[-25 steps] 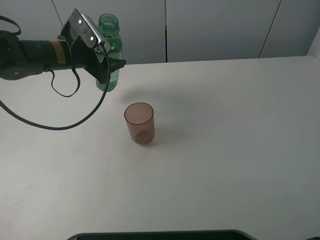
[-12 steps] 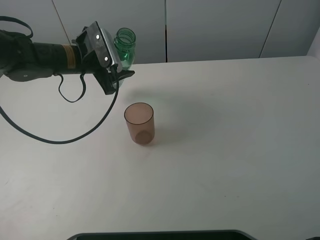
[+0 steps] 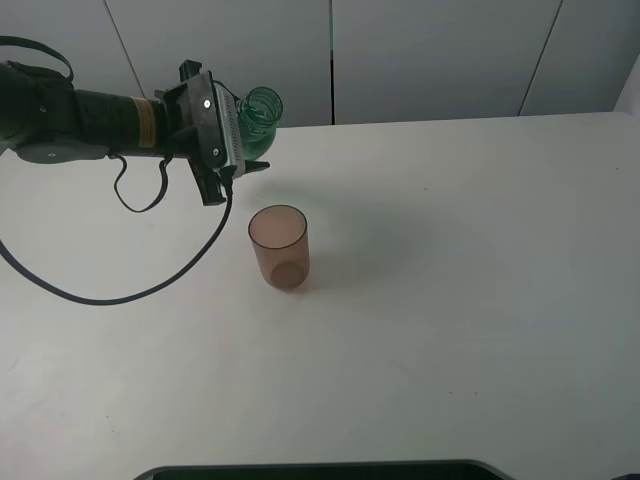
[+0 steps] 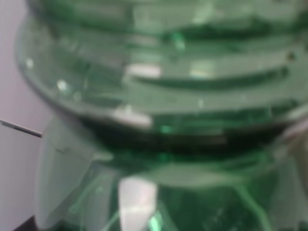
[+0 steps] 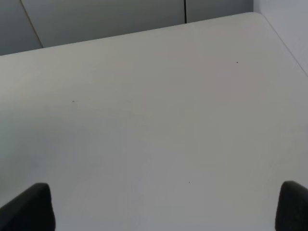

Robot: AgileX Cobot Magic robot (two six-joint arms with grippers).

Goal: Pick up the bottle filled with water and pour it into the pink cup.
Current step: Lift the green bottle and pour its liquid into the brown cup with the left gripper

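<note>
My left gripper is shut on the green-tinted clear bottle and holds it in the air at the back left of the white table. The bottle is tilted far over, its open threaded mouth pointing right and toward the front. The pink cup stands upright on the table below and a little to the right of the bottle's mouth. The left wrist view is filled by the bottle's ribbed green body. My right gripper shows only as two dark fingertips set wide apart over bare table.
The white table reaches a grey panelled wall at the back. A dark object's edge lies along the table's front edge. A black cable hangs from the left arm down to the table.
The left gripper has rolled and carried the bottle right, tipping it from upright to far over, its mouth now closer to the cup. The cup has not moved.
</note>
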